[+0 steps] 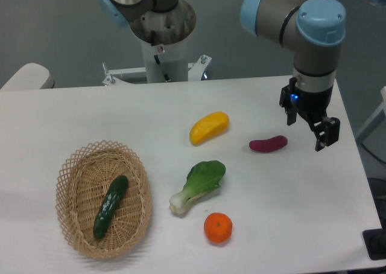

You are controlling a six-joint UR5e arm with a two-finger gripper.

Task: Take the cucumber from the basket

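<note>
The cucumber [110, 206], slim, dark green and glossy, lies slantwise inside the oval tan wicker basket [75, 168] at the table's front left. My gripper [306, 133] hangs at the far right of the table, well away from the basket and just right of a purple-red oblong vegetable. Its two black fingers stand apart with nothing between them.
A yellow vegetable [209, 127] lies mid-table. The purple-red oblong vegetable [268, 144] is next to the gripper. A bok choy [198, 184] and an orange [218, 227] lie right of the basket. The robot base [163, 38] stands at the back edge.
</note>
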